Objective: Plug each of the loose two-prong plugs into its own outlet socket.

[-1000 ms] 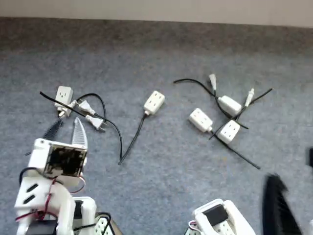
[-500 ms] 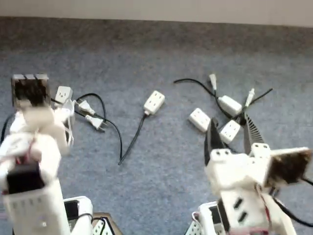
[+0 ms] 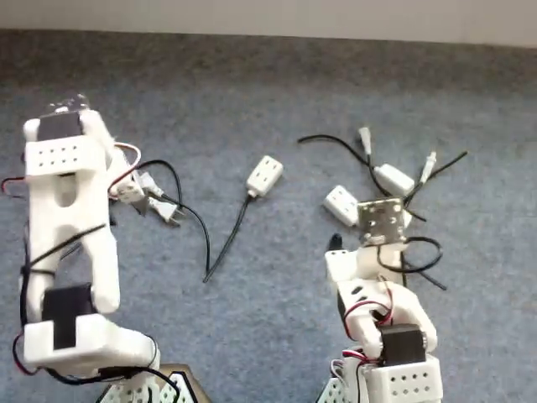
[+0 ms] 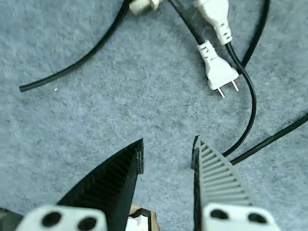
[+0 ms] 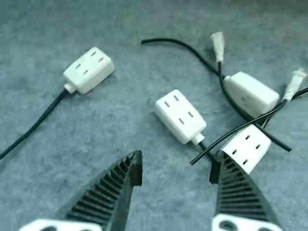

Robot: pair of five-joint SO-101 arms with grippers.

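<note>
My left gripper [image 4: 166, 151] is open and hovers over bare carpet, short of a white two-prong plug [image 4: 219, 72] lying prongs toward it. A second plug [image 4: 214, 14] lies just beyond. In the high view the left arm [image 3: 63, 193] stands to the left of those plugs [image 3: 166, 210]. My right gripper [image 5: 175, 163] is open with nothing between its fingers, close to a white outlet socket [image 5: 180, 115] and another [image 5: 248, 147] beside one finger. A third outlet [image 5: 250, 94] and two small plugs [image 5: 218, 41] [image 5: 296, 77] lie farther off, tangled in black cords. The right arm [image 3: 377, 277] hides part of that cluster.
A lone outlet socket [image 3: 264, 175] on a black cord lies mid-carpet between the arms, seen too as the outlet [image 5: 89, 69] in the right wrist view. A loose black cord end [image 4: 24, 88] lies beside the left gripper. Grey carpet [image 3: 277, 285] covers the floor.
Both arms have moved over the carpet: the left one down near the left plugs, the right one from the right edge in to the outlet cluster. Nothing was picked up.
</note>
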